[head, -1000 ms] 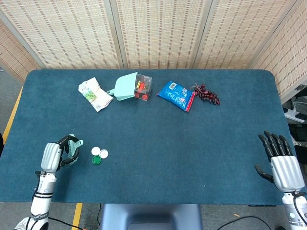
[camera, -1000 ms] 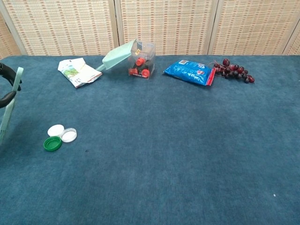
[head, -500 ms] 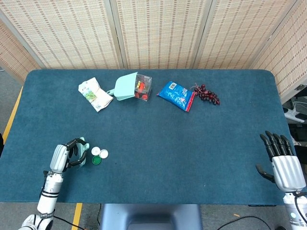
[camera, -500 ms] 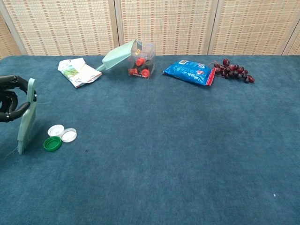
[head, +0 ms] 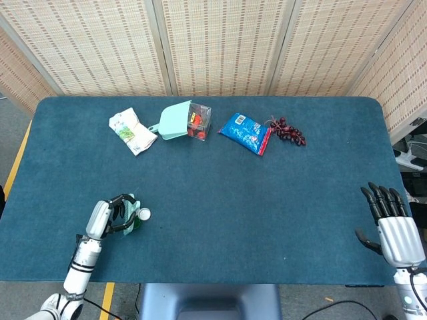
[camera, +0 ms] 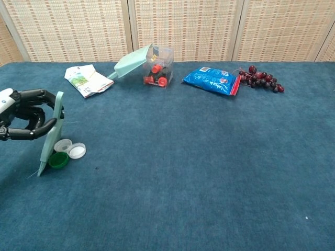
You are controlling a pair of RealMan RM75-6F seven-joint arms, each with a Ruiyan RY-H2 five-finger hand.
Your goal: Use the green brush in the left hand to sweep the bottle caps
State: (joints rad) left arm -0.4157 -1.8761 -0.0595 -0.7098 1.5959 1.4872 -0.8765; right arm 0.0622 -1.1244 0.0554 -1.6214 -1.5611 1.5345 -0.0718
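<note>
My left hand (camera: 23,117) (head: 110,217) grips the pale green brush (camera: 52,133) near the table's front left. The brush hangs bristles down and touches the left side of the bottle caps. There are three caps close together: a green one (camera: 59,160) and two white ones, one (camera: 63,145) partly behind the brush. In the head view the brush (head: 131,212) covers most of the caps, and only a white cap (head: 143,214) shows clearly. My right hand (head: 393,230) is open at the front right edge, fingers spread, holding nothing.
Along the far side lie a folded paper packet (camera: 86,79), a pale green dustpan (camera: 132,60) leaning on a clear box of red items (camera: 158,65), a blue snack bag (camera: 212,80) and dark grapes (camera: 260,79).
My left hand has carried the brush rightward until it reached the caps. The caps and my right hand have stayed put.
</note>
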